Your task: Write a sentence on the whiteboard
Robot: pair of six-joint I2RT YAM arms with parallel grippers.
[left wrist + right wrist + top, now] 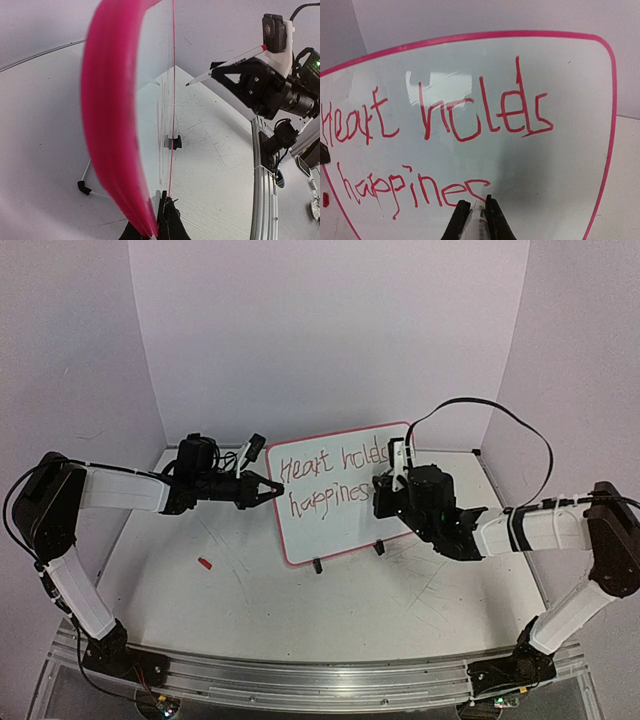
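The whiteboard (340, 532) stands upright on two black clip feet (317, 565) at the table's middle. Red writing on it reads "Heart holds happines" (470, 120). My left gripper (277, 486) is shut on the board's left edge; in the left wrist view its pink rim (110, 125) runs down into the dark fingertips (170, 215). My right gripper (475, 210) is shut on a white marker (480, 222). The marker's tip is just off the board near the last red stroke of the lower line. From above, a white camera mount sticks up out of the right gripper (381, 494).
A small red piece (204, 563) lies on the table left of the board. White walls enclose the table at the back and sides. A cable (500, 420) loops above the right arm. The arm bases sit on a rail (300, 680) at the near edge.
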